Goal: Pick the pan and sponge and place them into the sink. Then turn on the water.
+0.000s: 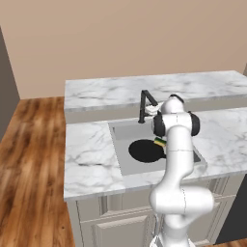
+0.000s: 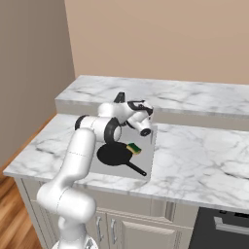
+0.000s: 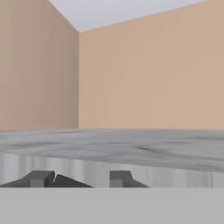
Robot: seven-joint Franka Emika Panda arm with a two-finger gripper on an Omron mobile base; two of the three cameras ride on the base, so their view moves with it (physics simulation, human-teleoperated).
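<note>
Faucet (image 1: 145, 103) is next, since pan (image 1: 144, 150) and sponge (image 1: 159, 142) lie in the sink (image 1: 124, 132); hand (image 3: 81, 178), fingers apart and empty, should push its lever squarely.

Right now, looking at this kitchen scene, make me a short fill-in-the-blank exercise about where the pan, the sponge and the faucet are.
1. The black pan lies inside the ____.
2. The yellow and green sponge rests at the pan's ____.
3. The black faucet shows no stream, so the water is ____.
4. The counter around the basin is white ____.

Missing words: sink; rim; off; marble
</note>
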